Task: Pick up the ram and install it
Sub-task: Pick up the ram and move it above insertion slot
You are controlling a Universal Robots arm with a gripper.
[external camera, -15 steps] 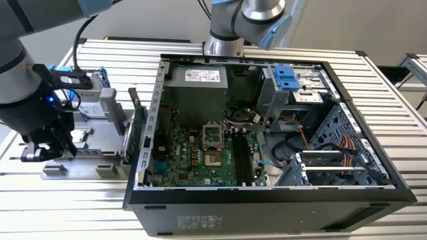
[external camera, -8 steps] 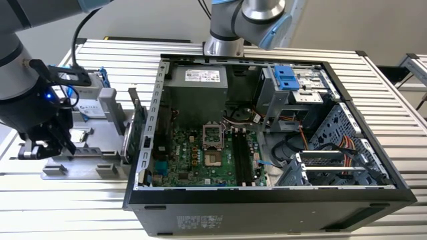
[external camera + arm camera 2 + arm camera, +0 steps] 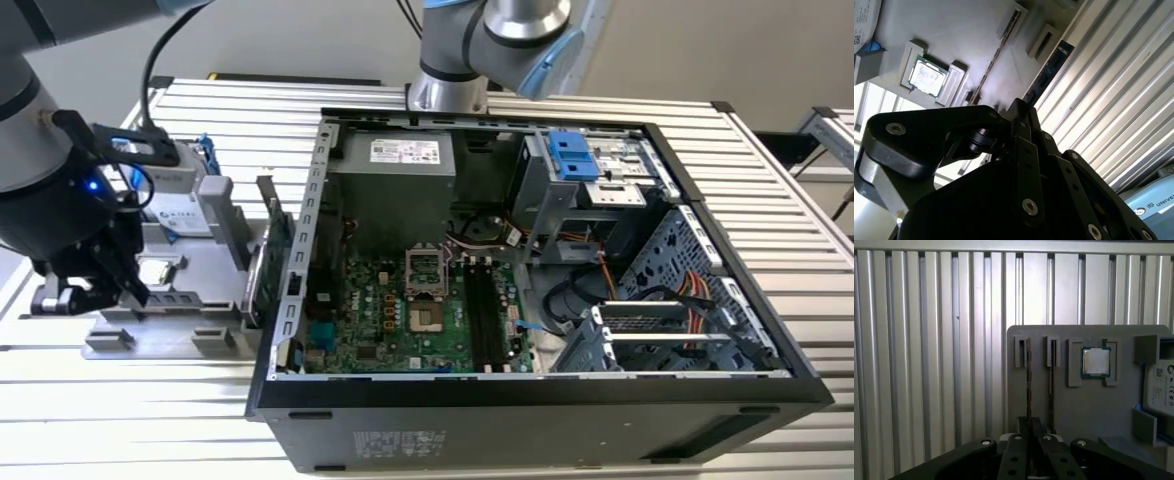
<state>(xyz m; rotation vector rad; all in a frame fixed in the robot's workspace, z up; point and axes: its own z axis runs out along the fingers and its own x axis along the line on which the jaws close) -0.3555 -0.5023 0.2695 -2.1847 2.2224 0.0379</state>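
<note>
A thin dark ram (image 3: 1028,382) is held in my gripper, lifted out of its slot in the grey fixture (image 3: 1079,410), in the row nearest the fixture's edge. Its chips show in the second wrist view (image 3: 1050,67). A second thin stick (image 3: 1051,385) stands in the neighbouring slot. My gripper (image 3: 1031,427) holds the first ram with its fingers drawn close on either side of it. In the exterior view the gripper (image 3: 87,300) is low at the fixture's left end. The open computer case (image 3: 534,400) lies to the exterior view's right, its motherboard memory slots (image 3: 481,320) exposed.
The fixture (image 3: 174,330) also carries a processor chip (image 3: 1096,361) and a silver hard drive (image 3: 187,215) with blue clips. A green card (image 3: 278,265) stands upright between the fixture and the case. A second arm (image 3: 494,40) rises behind the case. Ribbed metal table slats (image 3: 929,365) surround everything.
</note>
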